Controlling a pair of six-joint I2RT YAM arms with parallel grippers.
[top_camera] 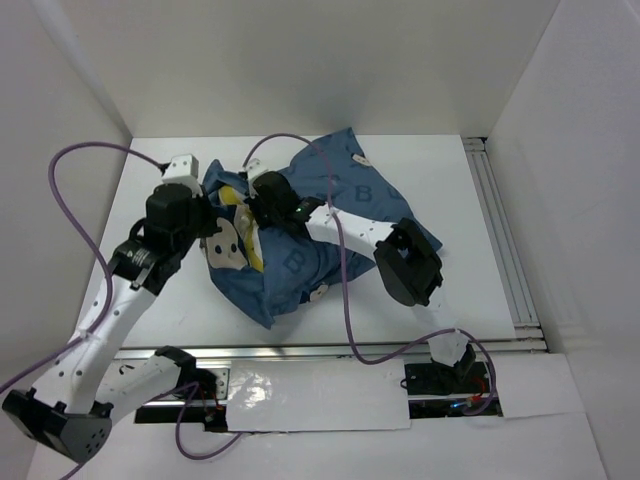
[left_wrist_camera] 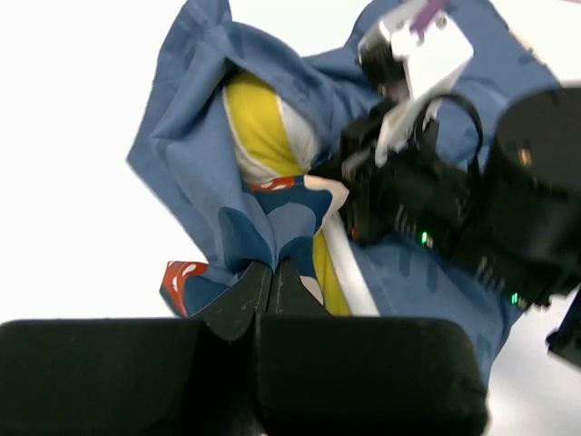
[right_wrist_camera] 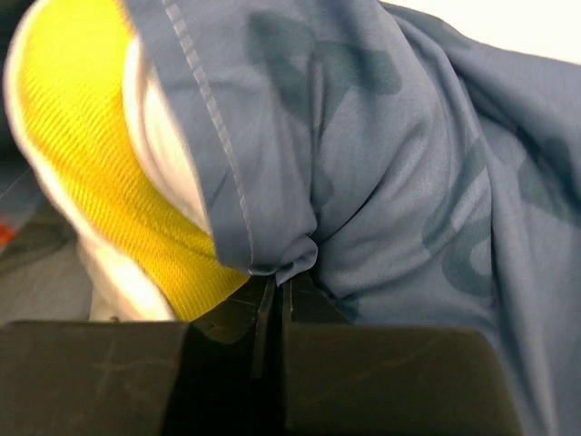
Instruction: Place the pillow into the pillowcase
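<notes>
Pinches the mouth of the denim-blue printed fabric pillowcase (top_camera: 360,185) with left gripper (left_wrist_camera: 272,277) and right gripper (right_wrist_camera: 277,295) both clenched on cloth, soft white yellow-edged pillow (left_wrist_camera: 263,127) mostly inside, poking out at 9 o'clock, likely needing cloth drawn that way.

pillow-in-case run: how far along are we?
Done: most of the pillow looks to be inside the pillowcase, which bulges around it. In hand: the left hand and the right hand are each shut on pillowcase fabric at the opening. Left: the pillow's yellow end pokes out of the mouth, so the case must be drawn over it.
</notes>
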